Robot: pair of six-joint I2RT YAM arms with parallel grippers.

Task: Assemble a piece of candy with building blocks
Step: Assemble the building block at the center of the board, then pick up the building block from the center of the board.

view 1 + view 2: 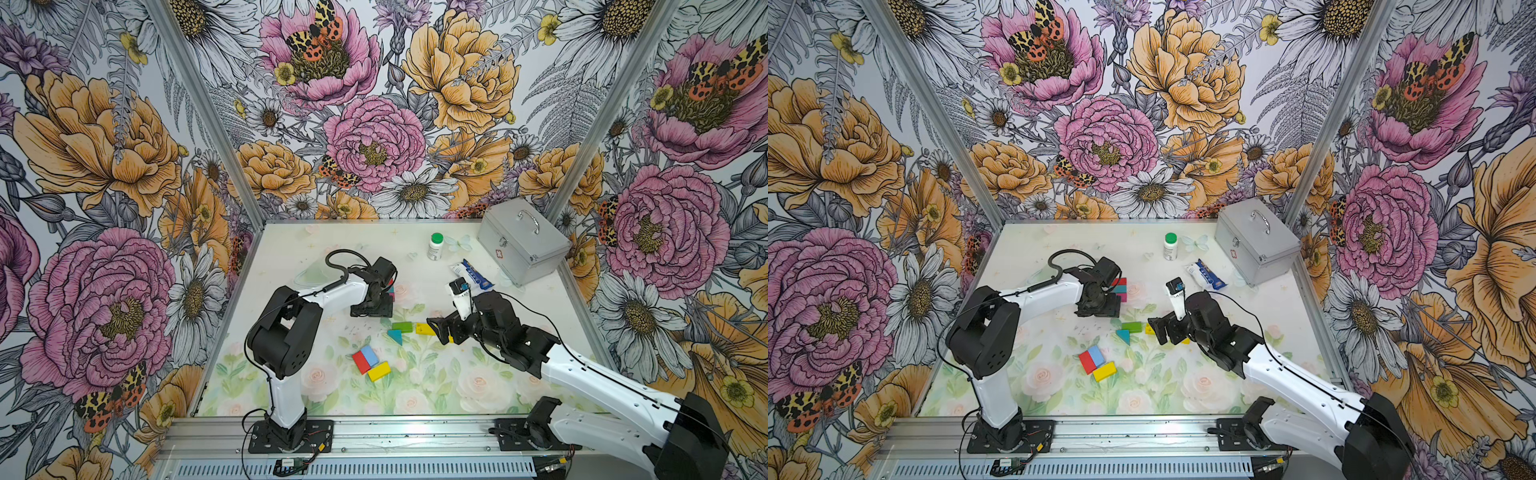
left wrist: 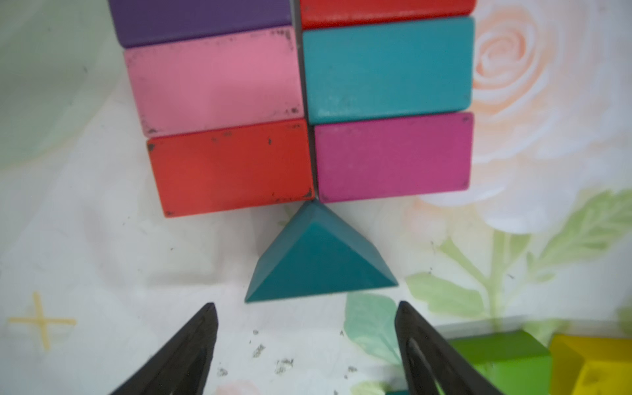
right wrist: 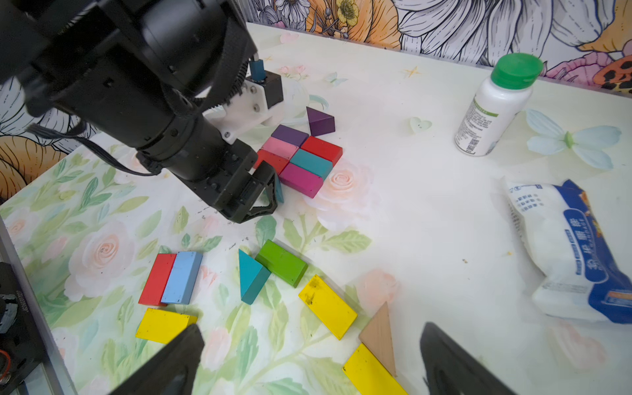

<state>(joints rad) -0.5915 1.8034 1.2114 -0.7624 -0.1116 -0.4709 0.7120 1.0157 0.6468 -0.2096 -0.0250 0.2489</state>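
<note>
Six rectangular building blocks lie packed in two columns: purple, pink (image 2: 213,80) and red beside red, teal (image 2: 386,68) and magenta (image 2: 393,157). A teal triangle (image 2: 321,260) points its tip at the seam of this slab. A purple triangle (image 3: 319,121) lies at the opposite end. My left gripper (image 2: 306,307) is open just in front of the teal triangle, touching nothing. My right gripper (image 3: 311,330) hangs open over loose blocks: a yellow rectangle (image 3: 328,306), a tan triangle (image 3: 378,337), a green block (image 1: 402,326) and another teal triangle (image 1: 395,336).
A red (image 1: 360,362), a light blue (image 1: 370,355) and a yellow block (image 1: 379,371) lie together toward the front. A white bottle with a green cap (image 1: 435,246), a blue-and-white packet (image 1: 471,274) and a silver case (image 1: 523,245) stand at the back right.
</note>
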